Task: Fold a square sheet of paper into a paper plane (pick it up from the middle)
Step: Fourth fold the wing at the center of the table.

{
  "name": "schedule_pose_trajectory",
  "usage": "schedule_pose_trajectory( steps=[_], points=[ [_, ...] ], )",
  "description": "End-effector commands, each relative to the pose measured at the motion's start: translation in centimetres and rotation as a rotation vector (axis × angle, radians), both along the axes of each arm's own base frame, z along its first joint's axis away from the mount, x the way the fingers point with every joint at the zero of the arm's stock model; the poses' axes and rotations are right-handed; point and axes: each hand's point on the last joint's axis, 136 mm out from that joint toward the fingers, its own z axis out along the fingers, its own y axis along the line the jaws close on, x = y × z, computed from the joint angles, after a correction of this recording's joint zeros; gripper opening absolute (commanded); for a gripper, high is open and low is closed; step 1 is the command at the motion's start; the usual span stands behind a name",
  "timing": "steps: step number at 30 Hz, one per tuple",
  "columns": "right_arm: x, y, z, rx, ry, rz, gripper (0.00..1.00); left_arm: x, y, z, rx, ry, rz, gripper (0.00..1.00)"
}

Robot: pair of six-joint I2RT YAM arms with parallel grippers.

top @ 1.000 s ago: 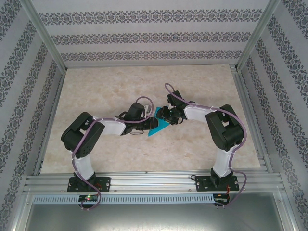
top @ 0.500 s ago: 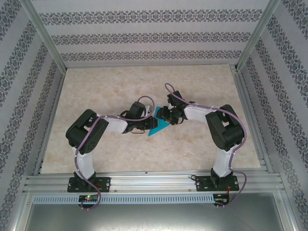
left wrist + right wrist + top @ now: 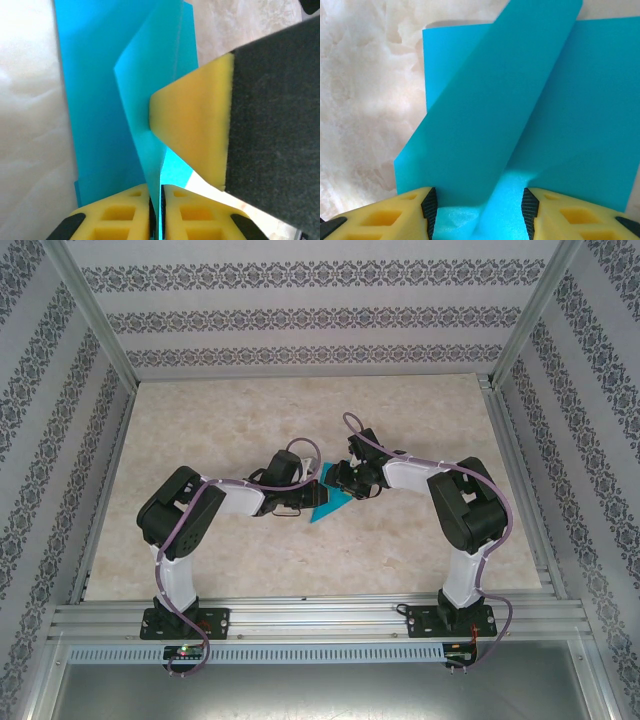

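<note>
Pale marbled table (image 3: 210,420), partly folded teal paper sheet (image 3: 326,507) at its middle.

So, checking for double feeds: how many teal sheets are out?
1: the teal sheet, partly folded, at the table centre, pinched by the left gripper. Another beneath it could be hidden.

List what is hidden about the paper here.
Top view: part of the paper, under the left tool and right tool; creases too small.
Left wrist view: its right side, behind the right tool's black finger.
Right wrist view: its right edge and raised flap's tip, cut by the frame.
</note>
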Motion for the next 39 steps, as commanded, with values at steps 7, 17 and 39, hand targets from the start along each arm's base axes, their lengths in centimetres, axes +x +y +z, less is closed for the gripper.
schedule_pose_trajectory(
  steps=[7,17,39],
  points=[
    [-1.5,-1.4,-0.7,-0.050,0.062,-0.001,0.52,0.5,0.4,-0.8,0.038,-0.014,-0.017,0.06],
    [-0.9,-0.3,3.2,0.049,-0.012,0.068,0.53,0.2,0.6,-0.8,0.034,-0.012,-0.056,0.02],
    [-0.8,-0.3,-1.2,-0.057,0.080,0.073,0.50,0.0,0.1,-0.7,-0.011,0.014,-0.073,0.02]
  ],
)
